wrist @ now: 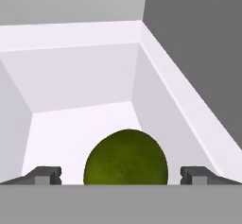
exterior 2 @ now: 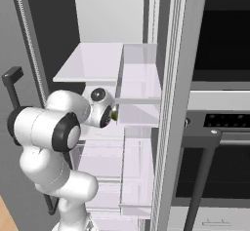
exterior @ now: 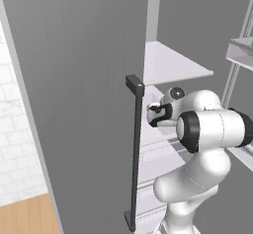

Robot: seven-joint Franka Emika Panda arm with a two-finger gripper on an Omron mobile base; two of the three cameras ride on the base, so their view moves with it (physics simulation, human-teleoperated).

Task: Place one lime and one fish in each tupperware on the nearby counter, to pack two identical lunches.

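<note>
In the hand view a dark yellow-green lime (wrist: pixel 125 158) lies on the floor of a white bin (wrist: pixel 80 76), close up between my two fingertips (wrist: pixel 45 175). My gripper (wrist: pixel 120 176) is open, one jaw on each side of the lime and neither touching it. From the right base view the hand reaches into the open fridge at mid height, and a sliver of the lime (exterior 2: pixel 114 114) shows at the gripper (exterior 2: pixel 112 113). The left base view shows the hand (exterior: pixel 159 112) just past the door edge. A strip of tan floor (exterior: pixel 24 218) lies at lower left. The fish and the tupperware are out of view.
The grey fridge door (exterior: pixel 74 104) stands open on my left, its dark vertical handle (exterior: pixel 134 154) close to the arm. White shelves (exterior 2: pixel 97 62) and clear door bins (exterior 2: pixel 139 84) surround the hand. A dark oven (exterior 2: pixel 224 118) with a bar handle stands to the right.
</note>
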